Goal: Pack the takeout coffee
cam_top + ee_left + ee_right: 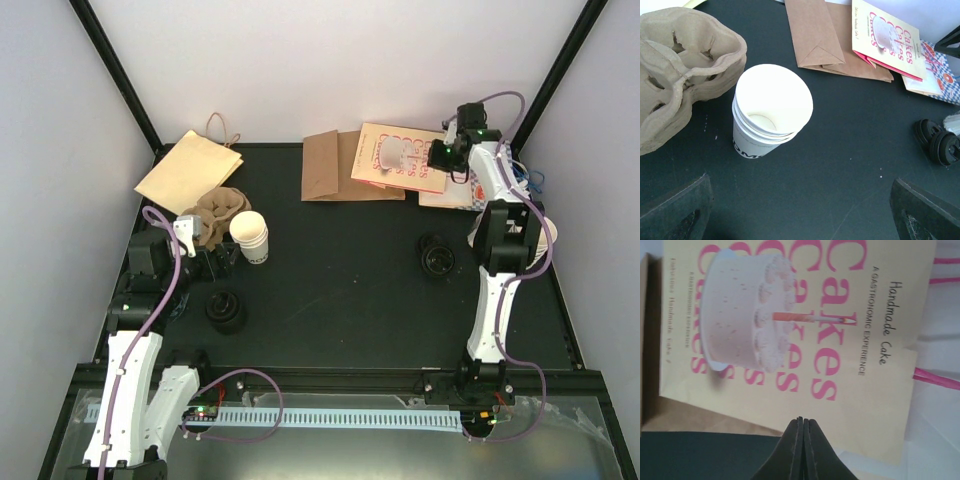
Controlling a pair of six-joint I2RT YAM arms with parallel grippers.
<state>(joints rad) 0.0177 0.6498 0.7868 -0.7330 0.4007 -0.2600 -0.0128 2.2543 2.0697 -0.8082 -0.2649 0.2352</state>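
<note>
Barely begun — cup (772,107) unpacked ahead of spread left gripper (800,215); right gripper (802,427) pressed together at cake bag's (875,380) edge.

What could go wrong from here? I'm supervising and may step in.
The right fingers are shut at the edge of the Cakes bag and may hold one layer or none. The white cup looks nested in others beside the cardboard carrier; the open left fingers could lift several or snag it.
</note>
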